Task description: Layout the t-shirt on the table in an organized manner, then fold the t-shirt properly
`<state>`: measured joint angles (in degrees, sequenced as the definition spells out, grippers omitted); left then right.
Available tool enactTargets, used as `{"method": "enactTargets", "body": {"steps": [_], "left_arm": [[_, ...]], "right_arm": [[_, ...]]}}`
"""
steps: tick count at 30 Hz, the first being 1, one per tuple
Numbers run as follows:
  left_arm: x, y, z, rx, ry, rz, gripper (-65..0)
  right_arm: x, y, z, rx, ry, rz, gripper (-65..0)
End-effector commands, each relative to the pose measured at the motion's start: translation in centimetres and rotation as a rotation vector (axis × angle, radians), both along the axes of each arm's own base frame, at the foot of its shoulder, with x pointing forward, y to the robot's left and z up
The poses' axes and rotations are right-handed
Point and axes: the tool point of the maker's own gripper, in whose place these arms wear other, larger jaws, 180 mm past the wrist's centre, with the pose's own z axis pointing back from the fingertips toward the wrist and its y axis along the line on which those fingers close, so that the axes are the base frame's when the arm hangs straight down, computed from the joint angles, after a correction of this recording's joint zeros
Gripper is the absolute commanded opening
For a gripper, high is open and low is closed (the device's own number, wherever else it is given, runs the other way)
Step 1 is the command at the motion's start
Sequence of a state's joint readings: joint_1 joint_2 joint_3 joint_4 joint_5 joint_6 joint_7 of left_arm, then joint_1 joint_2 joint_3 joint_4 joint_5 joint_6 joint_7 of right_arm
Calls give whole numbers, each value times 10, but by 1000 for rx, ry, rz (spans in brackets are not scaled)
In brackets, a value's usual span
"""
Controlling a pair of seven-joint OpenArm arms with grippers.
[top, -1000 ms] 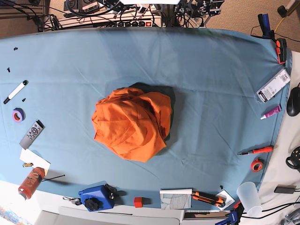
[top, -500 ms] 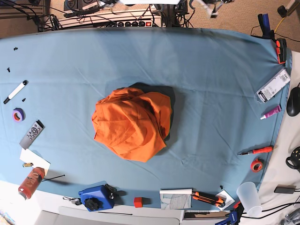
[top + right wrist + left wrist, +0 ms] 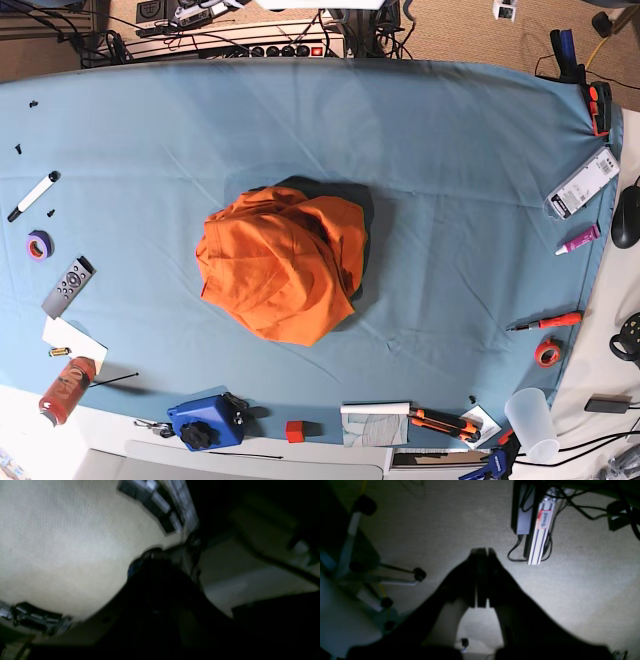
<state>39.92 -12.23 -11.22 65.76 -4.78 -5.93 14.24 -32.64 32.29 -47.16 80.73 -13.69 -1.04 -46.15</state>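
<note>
The t-shirt [image 3: 283, 262] lies in a crumpled orange heap in the middle of the table [image 3: 450, 150], which is covered in blue-teal cloth. Neither gripper is near it. In the left wrist view my left gripper [image 3: 482, 551] hangs over beige carpet off the table, its two dark fingers pressed together with nothing between them. In the right wrist view my right gripper [image 3: 150, 555] is only a dark blurred shape over the same carpet, shut and holding nothing that I can see. Both arms are almost entirely outside the base view.
Along the table's left edge lie a marker [image 3: 33, 194], purple tape [image 3: 39, 244], a remote [image 3: 68, 286] and an orange can [image 3: 66, 389]. A blue box [image 3: 207, 421] and a red cube [image 3: 295, 431] sit at the front. A screwdriver [image 3: 545, 322], red tape [image 3: 547, 351] and a cup [image 3: 530, 422] are at the right.
Arm parts seen at the top edge of the base view have moved apart and mostly left the picture. The t-shirt has not moved.
</note>
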Motion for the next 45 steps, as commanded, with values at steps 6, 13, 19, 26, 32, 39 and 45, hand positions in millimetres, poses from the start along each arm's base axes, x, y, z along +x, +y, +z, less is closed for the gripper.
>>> {"method": "enactTargets", "body": {"steps": [6,13,19,26,32,39,45], "left_arm": [[-11,-5,37,-17,51,71,-650],[4,-15,82,-19,22,27,-650],[27,-21,101,-26,-57,4,-650],[27,-21,101,-27,-57,4,-650],[18,-21,99,-25,-3,5,-650],[-6,-21,100,-20,147,0,-650],[10,3,129,152,145,-5,-650]], "right_arm": [[-4,-2,36,-41,-109,21,-650],[13,-34,57,-141,-217,-4,-650],[26,-69,66,-208,-258,-120,-650],[55,-54,99,-53,-311,-339,-650],[98,-3,165,183,-420,-407,-650],[128,2,204,257,-508,-423,-650],[147,-9,214,252,-583,-432,-650]]}}
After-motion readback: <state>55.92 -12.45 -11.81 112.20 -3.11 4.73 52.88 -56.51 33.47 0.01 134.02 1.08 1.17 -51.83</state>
